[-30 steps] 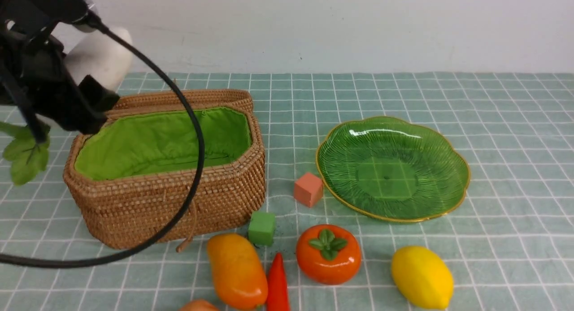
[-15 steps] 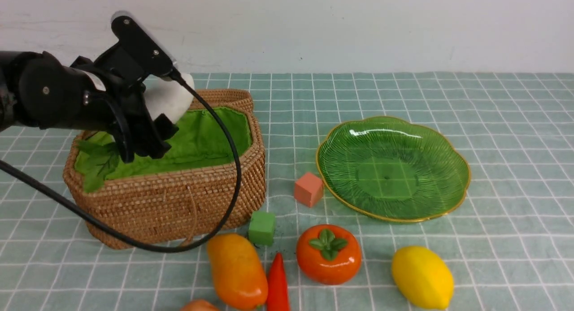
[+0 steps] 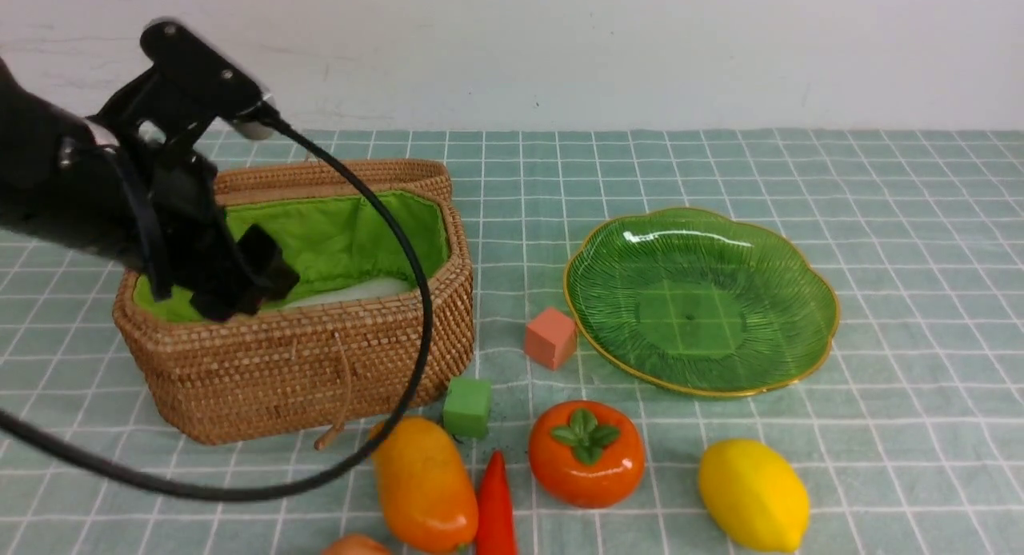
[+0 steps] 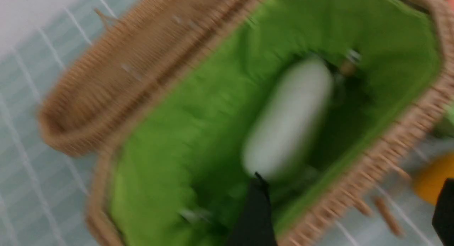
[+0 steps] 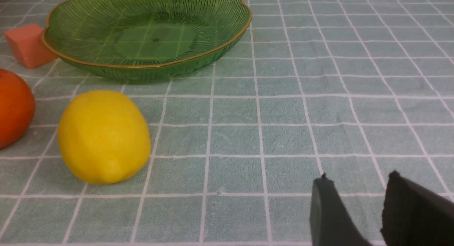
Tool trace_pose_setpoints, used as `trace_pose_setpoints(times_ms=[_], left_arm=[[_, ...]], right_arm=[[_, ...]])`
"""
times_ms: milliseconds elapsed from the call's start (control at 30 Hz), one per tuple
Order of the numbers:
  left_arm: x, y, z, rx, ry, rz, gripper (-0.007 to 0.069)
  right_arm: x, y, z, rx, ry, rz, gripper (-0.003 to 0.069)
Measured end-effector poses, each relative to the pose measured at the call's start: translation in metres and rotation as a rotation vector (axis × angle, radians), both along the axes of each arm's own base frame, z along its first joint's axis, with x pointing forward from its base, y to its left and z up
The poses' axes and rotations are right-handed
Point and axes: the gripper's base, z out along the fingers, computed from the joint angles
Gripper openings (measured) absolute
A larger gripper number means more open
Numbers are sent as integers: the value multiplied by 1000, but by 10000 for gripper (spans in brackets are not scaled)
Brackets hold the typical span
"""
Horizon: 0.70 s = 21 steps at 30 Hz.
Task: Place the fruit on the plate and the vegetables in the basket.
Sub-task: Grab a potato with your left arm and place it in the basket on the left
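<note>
The white radish (image 3: 352,291) lies inside the green-lined wicker basket (image 3: 320,355); it also shows, blurred, in the left wrist view (image 4: 287,118). My left gripper (image 3: 240,287) hangs over the basket's front left rim, open and empty. The mango (image 3: 424,483), red chili (image 3: 496,507), persimmon (image 3: 586,453) and lemon (image 3: 752,495) lie on the cloth in front. The onion (image 3: 352,545) peeks in at the bottom edge. The green plate (image 3: 696,299) holds nothing. My right gripper (image 5: 358,177) is slightly open and empty, low over the cloth right of the lemon (image 5: 103,136). The eggplant is out of view.
A pink cube (image 3: 550,337) sits by the plate's left rim and a green cube (image 3: 467,406) by the basket's front right corner. The basket lid (image 3: 320,175) lies open behind it. My left arm's black cable (image 3: 400,299) loops in front of the basket.
My left arm carried the radish from the far left over the basket and let it go. The radish now lies inside and the gripper is open. Nothing else moved.
</note>
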Motion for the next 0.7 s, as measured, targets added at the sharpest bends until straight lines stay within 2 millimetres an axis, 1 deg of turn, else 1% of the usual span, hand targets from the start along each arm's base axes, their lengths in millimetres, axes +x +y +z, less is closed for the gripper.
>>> trace_pose_setpoints(times_ms=[33, 100, 133, 167, 200, 233, 267, 300, 333, 367, 400, 467, 567, 600, 700], left_arm=[[-15, -1, -1, -31, 131, 1, 582], [-39, -5, -7, -100, 396, 35, 574], [-40, -6, -8, -106, 415, 40, 574], [-48, -10, -13, -149, 504, 95, 575], [-53, -15, -20, -166, 557, 126, 579], [-55, -17, -23, -167, 575, 134, 583], [-67, -29, -41, -140, 638, 129, 598], [-68, -30, -43, -135, 637, 132, 603], [-76, -41, -57, -89, 639, 108, 617], [-83, -52, -65, -58, 617, 88, 626], [-83, -54, -66, -53, 600, 88, 628], [-88, -70, -69, -54, 540, 90, 633], [-89, -91, -68, -132, 441, 145, 633], [-90, -97, -69, -134, 426, 157, 633], [-88, -98, -75, -99, 417, 220, 633]], right_arm=[[0, 0, 0, 0, 0, 0, 240], [0, 0, 0, 0, 0, 0, 240], [0, 0, 0, 0, 0, 0, 240], [0, 0, 0, 0, 0, 0, 240], [0, 0, 0, 0, 0, 0, 240], [0, 0, 0, 0, 0, 0, 240], [0, 0, 0, 0, 0, 0, 240], [0, 0, 0, 0, 0, 0, 240], [0, 0, 0, 0, 0, 0, 240], [0, 0, 0, 0, 0, 0, 240], [0, 0, 0, 0, 0, 0, 240], [0, 0, 0, 0, 0, 0, 240], [0, 0, 0, 0, 0, 0, 240], [0, 0, 0, 0, 0, 0, 240], [0, 0, 0, 0, 0, 0, 240]])
